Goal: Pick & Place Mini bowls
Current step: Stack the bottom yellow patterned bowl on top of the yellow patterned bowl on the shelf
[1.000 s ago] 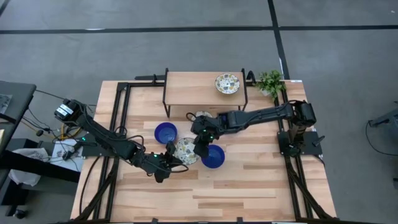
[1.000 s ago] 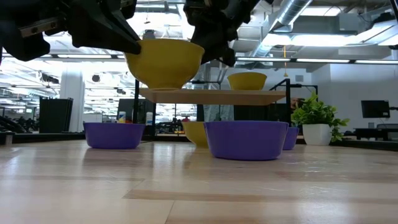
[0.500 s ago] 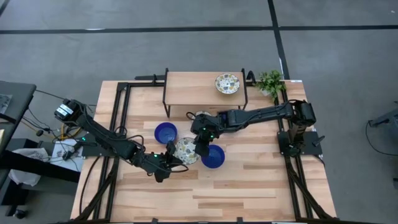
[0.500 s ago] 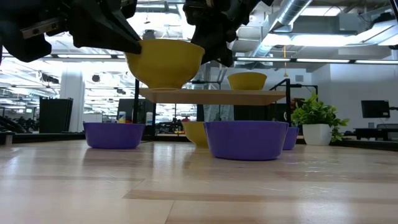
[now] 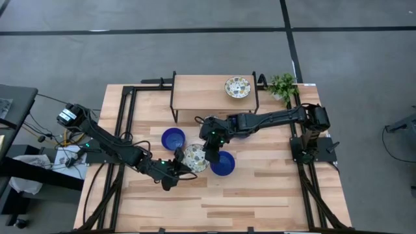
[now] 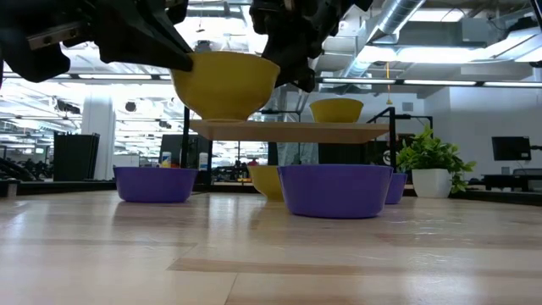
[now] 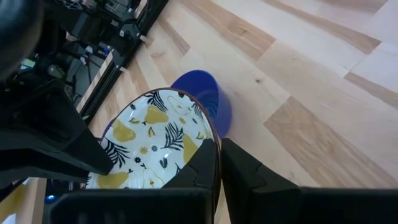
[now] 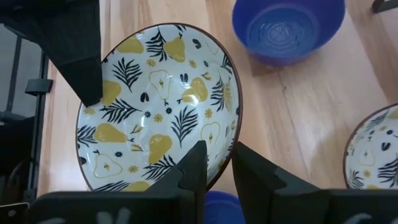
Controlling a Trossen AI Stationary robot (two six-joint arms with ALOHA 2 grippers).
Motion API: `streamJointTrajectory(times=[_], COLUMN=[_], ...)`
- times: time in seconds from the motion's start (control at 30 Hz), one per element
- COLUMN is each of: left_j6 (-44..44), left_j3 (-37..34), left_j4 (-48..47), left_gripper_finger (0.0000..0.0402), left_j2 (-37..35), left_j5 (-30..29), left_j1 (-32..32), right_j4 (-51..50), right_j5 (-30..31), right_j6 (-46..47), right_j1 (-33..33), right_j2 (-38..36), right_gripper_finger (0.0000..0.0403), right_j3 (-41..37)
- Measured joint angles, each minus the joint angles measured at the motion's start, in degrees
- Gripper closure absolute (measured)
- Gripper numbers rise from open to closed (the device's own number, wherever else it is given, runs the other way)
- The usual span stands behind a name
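Patterned mini bowl (image 8: 158, 106): airborne above table (image 5: 260, 188), rim pinched by left end effector (image 7: 214, 163), right end effector (image 8: 214, 163) still part open around it. Blue bowl (image 5: 223, 163) just beside right end effector. Risk: arms pulling apart once both grip cracks or drops bowl.

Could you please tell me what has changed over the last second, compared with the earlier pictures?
Very little. The right gripper has shifted slightly at the rim of the patterned bowl, which only the left gripper clamps, held above the table. The blue bowls and the bowl on the shelf stayed put.
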Motion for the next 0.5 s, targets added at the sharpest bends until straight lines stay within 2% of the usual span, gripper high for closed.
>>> streamJointTrajectory(times=[0.5], left_j6=[1.6], left_j3=[0.0], left_j4=[1.3], left_gripper_finger=[0.0392], left_j2=[0.0], left_j5=[-1.2], left_j1=[-0.1], right_j4=[0.2], right_j5=[0.3], right_j6=[0.8], right_j1=[0.4], right_j2=[0.0], right_gripper_finger=[0.0341], right_j3=[0.0])
